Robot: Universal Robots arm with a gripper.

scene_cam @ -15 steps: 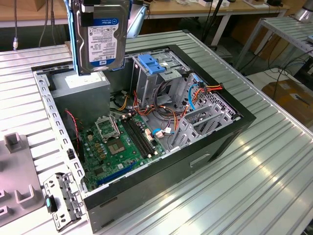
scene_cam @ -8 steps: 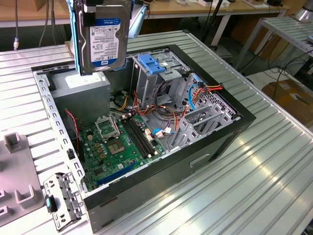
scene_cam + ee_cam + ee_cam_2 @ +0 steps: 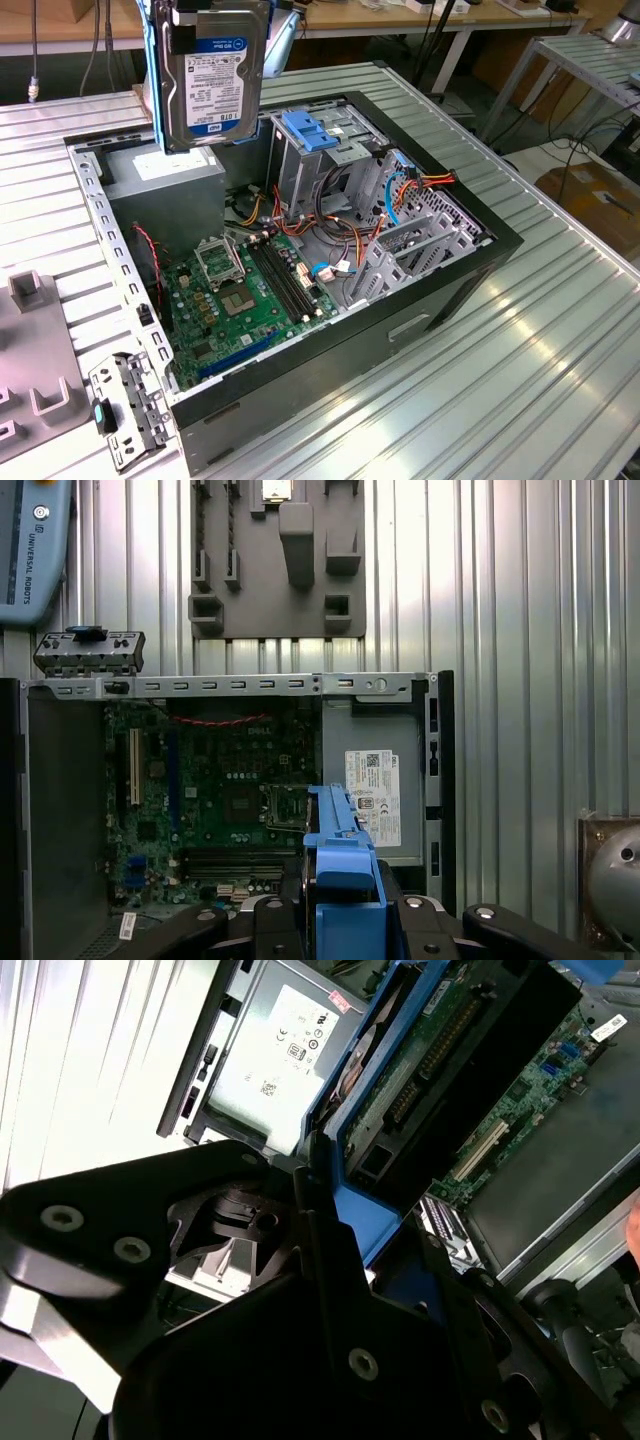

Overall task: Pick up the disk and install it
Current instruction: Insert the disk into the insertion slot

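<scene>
Black gripper [image 3: 342,908], jaws clenched, holds the disk [image 3: 215,75] upright by its blue carrier [image 3: 338,855] above the open computer case [image 3: 440,300]; squaring it with the drive cage [image 3: 305,160] seems wise.

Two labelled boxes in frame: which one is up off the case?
The disk: dark casing, blue-banded label, held in the air above the open case. The grey power-supply box sits inside the case.

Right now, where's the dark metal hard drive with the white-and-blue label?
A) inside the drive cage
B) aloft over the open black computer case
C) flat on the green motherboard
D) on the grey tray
B: the dark metal hard drive hangs in a blue frame above the open black computer case.
</scene>
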